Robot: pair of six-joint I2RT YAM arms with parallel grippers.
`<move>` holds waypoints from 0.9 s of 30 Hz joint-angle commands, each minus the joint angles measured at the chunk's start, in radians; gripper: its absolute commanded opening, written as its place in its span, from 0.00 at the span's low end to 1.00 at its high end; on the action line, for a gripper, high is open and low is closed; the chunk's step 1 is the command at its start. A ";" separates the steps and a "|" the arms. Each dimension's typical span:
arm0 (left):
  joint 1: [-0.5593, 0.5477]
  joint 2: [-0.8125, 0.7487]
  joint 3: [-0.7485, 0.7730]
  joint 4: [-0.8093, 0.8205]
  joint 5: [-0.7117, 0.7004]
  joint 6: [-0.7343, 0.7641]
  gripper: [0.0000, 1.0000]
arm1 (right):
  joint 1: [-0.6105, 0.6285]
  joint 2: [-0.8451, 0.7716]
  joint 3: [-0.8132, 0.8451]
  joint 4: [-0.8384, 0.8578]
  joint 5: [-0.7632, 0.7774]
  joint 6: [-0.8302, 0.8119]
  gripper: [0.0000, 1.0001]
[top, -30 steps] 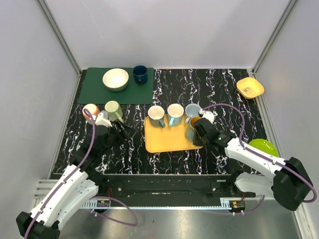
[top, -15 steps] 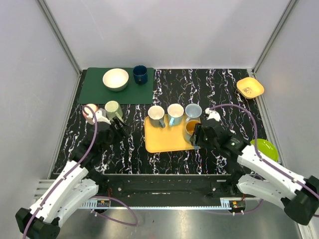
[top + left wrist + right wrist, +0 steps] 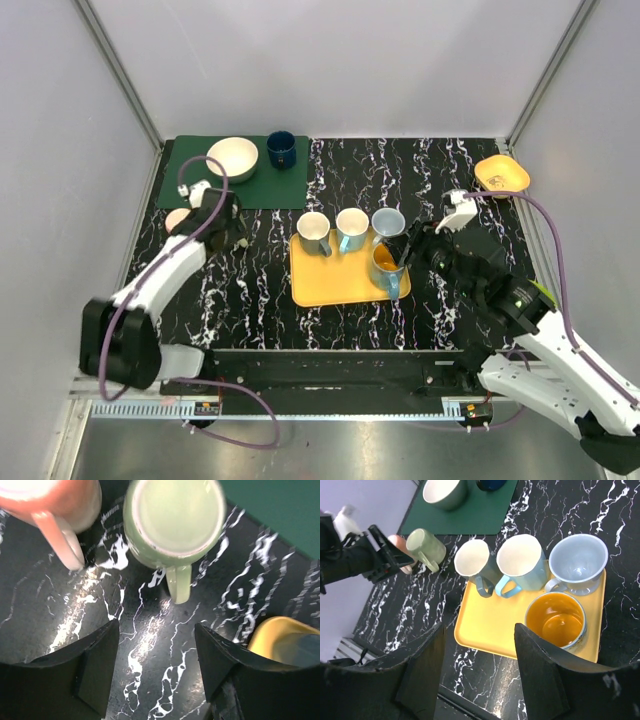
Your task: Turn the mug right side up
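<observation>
A pale green mug [image 3: 175, 520] stands upside down on the black marble table, its handle pointing at my left gripper [image 3: 157, 645]. The gripper is open and empty just short of the handle. A pink mug [image 3: 50, 500] stands upside down beside the green one, to its left. In the top view my left gripper [image 3: 224, 228] covers the green mug, and the pink mug [image 3: 178, 218] shows beside it. The right wrist view shows the green mug [image 3: 425, 547] too. My right gripper [image 3: 480, 655] is open and empty, raised over the right edge of the yellow tray [image 3: 490, 625].
The tray [image 3: 330, 285] holds several upright mugs, among them an orange-lined one [image 3: 387, 262] next to my right gripper [image 3: 412, 248]. A green mat [image 3: 190, 180] carries a cream bowl [image 3: 232, 158] and a dark blue cup [image 3: 281, 150]. A yellow bowl [image 3: 501, 176] sits back right.
My left arm has reached forward and left, over the green and pink mugs. My right gripper has let go of the orange-lined mug and pulled almost straight up.
</observation>
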 commanded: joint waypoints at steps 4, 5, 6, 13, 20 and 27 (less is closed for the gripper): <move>0.030 0.212 0.079 0.073 0.082 -0.026 0.61 | 0.007 0.020 0.020 0.051 -0.063 -0.059 0.63; 0.033 0.246 0.089 0.076 0.082 -0.026 0.60 | 0.007 0.017 0.018 0.054 -0.064 -0.057 0.63; 0.034 0.260 0.101 0.089 0.082 -0.026 0.60 | 0.008 0.005 0.009 0.060 -0.069 -0.059 0.63; 0.057 0.375 0.165 0.106 0.085 -0.024 0.54 | 0.007 -0.017 -0.025 0.063 -0.064 -0.066 0.64; 0.080 0.412 0.132 0.161 0.045 -0.090 0.49 | 0.007 -0.005 -0.037 0.069 -0.073 -0.069 0.64; 0.086 0.383 0.119 0.207 0.002 -0.098 0.46 | 0.007 0.001 -0.052 0.065 -0.078 -0.069 0.64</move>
